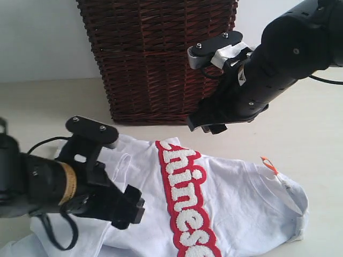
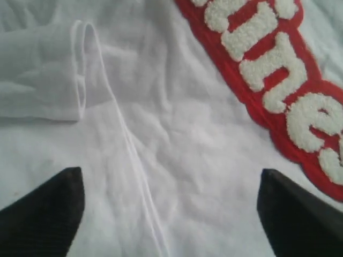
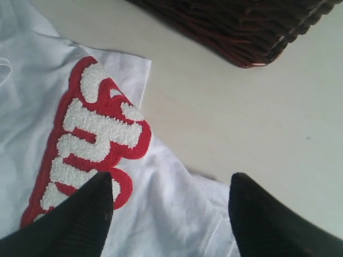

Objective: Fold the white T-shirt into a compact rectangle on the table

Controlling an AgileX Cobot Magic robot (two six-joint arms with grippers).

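left gripper (image 2: 169,182) is spread wide and empty over the white t-shirt (image 1: 230,198). right gripper (image 3: 171,182) is wide too, holding nothing, over the shirt's 12 o'clock edge. shirt lies rumpled on the table (image 1: 321,134) toward 6 o'clock. one wicker basket (image 1: 155,59) close behind at 12. one orange tag (image 1: 269,164) at 3. lettering (image 1: 185,198) looks like "chinese".

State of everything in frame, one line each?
white T-shirt: spread on the table, lettering up, wrinkled, not yet compact.
left tool: open, empty, over the shirt.
right tool: open, empty, over the shirt's edge.
wicker basket: upright, behind the shirt.
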